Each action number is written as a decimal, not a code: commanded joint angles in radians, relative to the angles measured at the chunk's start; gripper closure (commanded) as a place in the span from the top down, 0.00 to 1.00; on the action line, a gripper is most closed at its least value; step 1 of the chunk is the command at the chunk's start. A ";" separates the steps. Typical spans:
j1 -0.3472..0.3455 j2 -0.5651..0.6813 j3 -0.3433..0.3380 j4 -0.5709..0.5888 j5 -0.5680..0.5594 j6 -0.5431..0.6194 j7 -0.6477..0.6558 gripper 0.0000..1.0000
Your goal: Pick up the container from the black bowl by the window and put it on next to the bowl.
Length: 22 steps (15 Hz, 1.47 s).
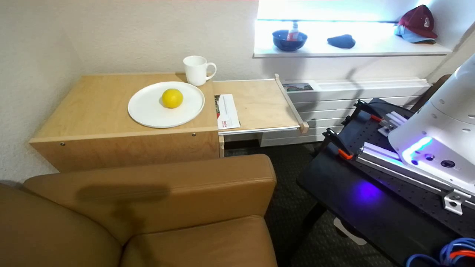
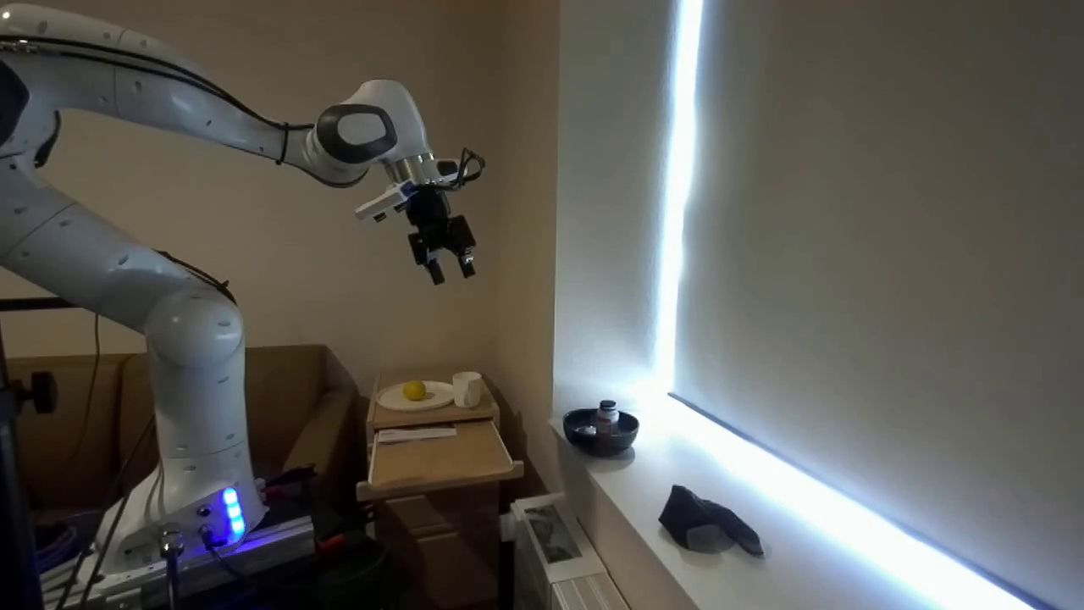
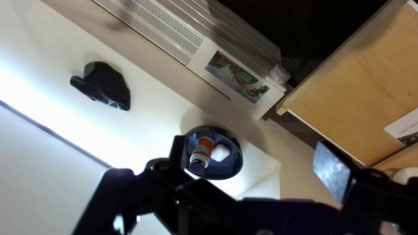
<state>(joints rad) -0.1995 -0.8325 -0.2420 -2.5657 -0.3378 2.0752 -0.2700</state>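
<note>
Glowing at one o'clock in an exterior view, the window (image 1: pixel 319 9) is washed out to white. A tan sofa (image 1: pixel 207 185) takes up the corner between seven and eight o'clock there. The robot arm (image 2: pixel 195 330), white and bent, extends from nine o'clock in an exterior view. A pale wooden cabinet (image 1: pixel 107 96) stands at nine o'clock in an exterior view, its pull-out board (image 1: pixel 259 100) reaching toward three. At six o'clock from the white sill (image 1: pixel 374 41) runs a slatted radiator (image 1: pixel 323 107).

The gripper (image 2: pixel 452 273) hangs in the air, aimed toward five o'clock, jaws spread wide and holding nothing.

A white plate (image 1: pixel 141 111) lies on the cabinet, and a burgundy cap (image 1: pixel 417 22) sits at the sill's three o'clock end. Near the nine o'clock end stands the black bowl (image 1: pixel 284 44). At four o'clock from it in an exterior view lies a dark crumpled item (image 2: pixel 703 517). Just beside the plate, between one and two o'clock, is a white mug (image 1: pixel 195 70); a yellow fruit (image 1: pixel 172 98) rests on the plate. Inside the bowl, toward nine o'clock in the wrist view, is the container (image 3: pixel 203 147), a little dark-capped bottle with orange-red on it. A white lump (image 3: pixel 220 152) lies at three o'clock from it, in the same bowl.
</note>
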 commanded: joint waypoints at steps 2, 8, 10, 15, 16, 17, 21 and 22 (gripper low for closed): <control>-0.071 0.227 0.056 -0.013 -0.063 0.283 0.293 1.00; -0.133 0.608 0.006 0.142 -0.081 0.472 0.601 1.00; -0.123 0.629 0.007 0.202 0.070 0.363 0.571 1.00; -0.114 0.601 -0.010 0.192 0.170 0.353 0.493 1.00; -0.122 0.633 0.003 0.202 0.142 0.371 0.541 1.00; -0.126 0.689 0.016 0.226 0.134 0.406 0.615 1.00; -0.103 0.859 0.020 0.346 0.232 0.454 0.830 1.00; -0.097 0.900 0.018 0.379 0.242 0.475 0.888 1.00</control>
<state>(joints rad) -0.3027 -0.0785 -0.2287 -2.3091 -0.1426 2.5139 0.4930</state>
